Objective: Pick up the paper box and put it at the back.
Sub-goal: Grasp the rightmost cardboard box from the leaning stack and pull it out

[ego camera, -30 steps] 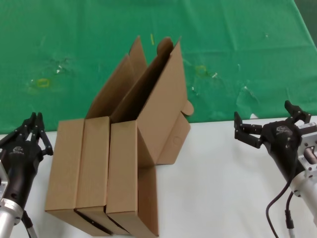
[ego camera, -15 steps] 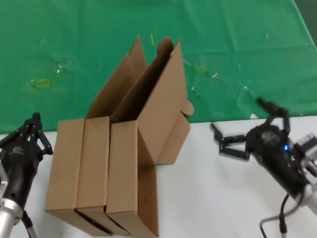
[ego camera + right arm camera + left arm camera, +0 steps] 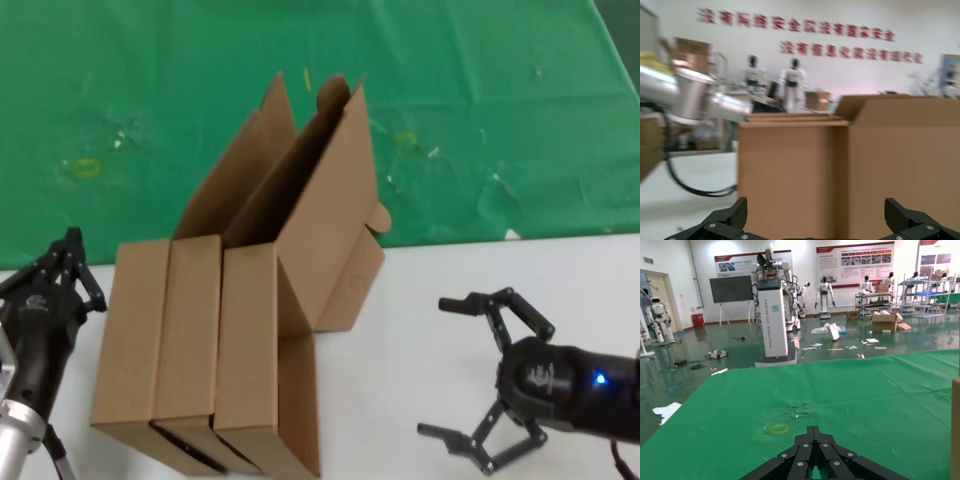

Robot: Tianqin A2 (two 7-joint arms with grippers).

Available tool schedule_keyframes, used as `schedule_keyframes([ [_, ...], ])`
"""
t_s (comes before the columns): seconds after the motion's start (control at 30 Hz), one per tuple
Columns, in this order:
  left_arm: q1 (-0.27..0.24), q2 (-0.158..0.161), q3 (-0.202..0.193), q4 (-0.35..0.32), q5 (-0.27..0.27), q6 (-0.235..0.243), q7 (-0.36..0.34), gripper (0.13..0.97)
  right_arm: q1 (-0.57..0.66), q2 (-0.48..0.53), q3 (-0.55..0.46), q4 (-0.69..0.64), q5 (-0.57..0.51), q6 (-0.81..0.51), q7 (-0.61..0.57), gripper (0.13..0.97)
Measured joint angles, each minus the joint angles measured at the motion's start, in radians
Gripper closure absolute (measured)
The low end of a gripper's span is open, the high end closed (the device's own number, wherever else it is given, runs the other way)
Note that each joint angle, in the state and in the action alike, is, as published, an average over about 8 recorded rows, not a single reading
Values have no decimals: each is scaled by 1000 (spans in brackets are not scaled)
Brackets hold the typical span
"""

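Three alike brown paper boxes stand side by side on the white surface, their lids raised and leaning back: the right one, the middle one and the left one. My right gripper is open and empty, well above the white surface to the right of the boxes, pointing at them and apart from them. In the right wrist view the cardboard side fills the space ahead of the wide-apart right gripper. My left gripper is shut and empty beside the left box; its closed left gripper points over the green cloth.
The white surface lies bare between the right gripper and the boxes. The green cloth has yellowish marks and white specks. The raised lid of the right box overhangs the cloth's near edge.
My right gripper has swung from the right edge to the left, turning to face the boxes, still open. The left gripper and the boxes have not moved.
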Motion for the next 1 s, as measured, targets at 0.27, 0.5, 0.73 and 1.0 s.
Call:
schedule_keyframes([
  [0.27,0,0,0,0,0,0,0,953,103,-73,-43,-131,-107,-208,-39,129],
  [0.5,0,0,0,0,0,0,0,953,70,-171,-11,-90,-209,-198,-19,129],
  [0.73,0,0,0,0,0,0,0,953,24,-249,25,-34,-290,-147,4,129],
  [1.0,0,0,0,0,0,0,0,953,6,-324,49,-33,-373,-111,-7,129],
])
